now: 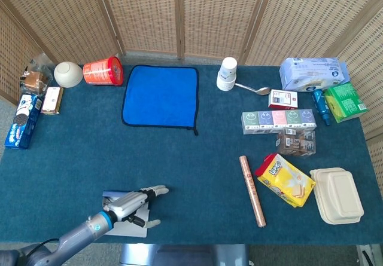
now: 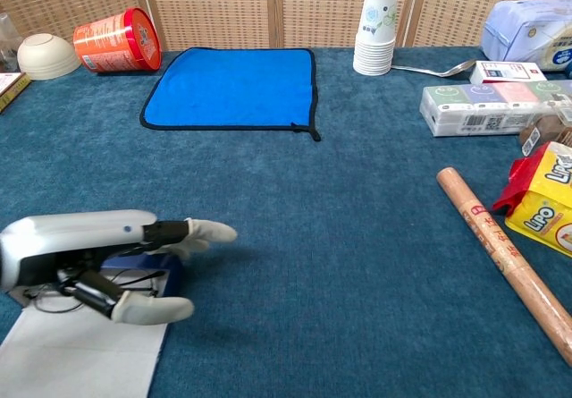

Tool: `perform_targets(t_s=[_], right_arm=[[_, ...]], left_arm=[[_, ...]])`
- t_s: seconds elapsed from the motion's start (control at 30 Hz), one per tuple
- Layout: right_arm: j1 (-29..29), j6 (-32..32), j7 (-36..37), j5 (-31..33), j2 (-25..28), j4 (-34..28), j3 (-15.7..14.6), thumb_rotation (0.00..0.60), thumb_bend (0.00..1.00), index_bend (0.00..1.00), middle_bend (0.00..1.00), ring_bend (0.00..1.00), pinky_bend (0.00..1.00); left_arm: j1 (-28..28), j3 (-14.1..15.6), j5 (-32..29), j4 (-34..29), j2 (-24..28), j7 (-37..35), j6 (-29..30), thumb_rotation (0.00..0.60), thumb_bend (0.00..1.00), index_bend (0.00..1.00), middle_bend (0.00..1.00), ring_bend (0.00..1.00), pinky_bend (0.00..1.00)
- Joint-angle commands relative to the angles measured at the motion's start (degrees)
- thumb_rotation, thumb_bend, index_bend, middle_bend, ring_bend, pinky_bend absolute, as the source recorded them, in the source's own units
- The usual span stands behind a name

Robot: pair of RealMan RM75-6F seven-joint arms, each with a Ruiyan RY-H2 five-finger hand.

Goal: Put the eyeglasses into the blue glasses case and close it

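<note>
The robot's left hand (image 2: 89, 255) lies low over the open glasses case (image 1: 124, 218) at the near left edge of the desk (image 1: 197, 158), fingers (image 2: 201, 231) stretched forward and spread, thumb reaching out beneath them. The hand covers most of the case, so only a sliver of its blue tray and the pale lid flap, cut off by the bottom of the chest view, can be seen. Thin dark wire of the eyeglasses (image 2: 134, 280) shows under the palm, inside the tray; whether the hand is touching or pinching the frames cannot be made out. The right hand appears in neither view. Farther back, well apart from the case, a blue cloth (image 1: 161, 95) lies flat, with a red can (image 1: 103, 72) on its side and a white bowl (image 1: 68, 73) to its left. A stack of paper cups (image 1: 227, 73) stands beside a spoon (image 1: 254, 88). On the right side lie a brown roll (image 1: 252, 190), a yellow snack bag (image 1: 286, 180) that is partly cropped in the chest view, and a pale lidded food box (image 1: 338, 195).
</note>
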Motion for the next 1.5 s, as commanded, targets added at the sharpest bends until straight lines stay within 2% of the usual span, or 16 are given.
perform_targets(t_s=[0.03,0.37,0.9,1.5], right_arm=[[0.2,-0.2,0.0,-0.2,-0.1,0.0,0.0,0.6,0.36,0.0,0.04,0.0,0.11],[0.8,-0.8,-0.1,-1.0,-0.4,-0.1,0.0,0.6,0.36,0.0,0.04,0.0,0.11],[0.8,-0.6,0.6,-1.6,-0.5,0.4,0.1,0.6,0.36,0.0,0.04,0.0,0.11],[2.1,-1.6,0.6,-2.6,-0.7,0.8,0.1,0.6,0.36,0.0,0.04,0.0,0.11]], left_arm=[[1.5,1.6,1.6,-0.9,2.0,-1.2,1.8,0.321,0.27,0.0,0.0,0.0,0.06],[5.5,5.3,5.7,-1.4,6.7,-5.9,6.8,0.324,0.27,0.0,0.0,0.0,0.05],[6.7,8.6,11.8,-2.0,7.2,-8.8,8.6,0.324,0.27,0.0,0.0,0.0,0.04],[10.0,12.3,14.0,-2.4,8.8,-10.1,12.7,0.314,0.27,0.0,0.0,0.0,0.02]])
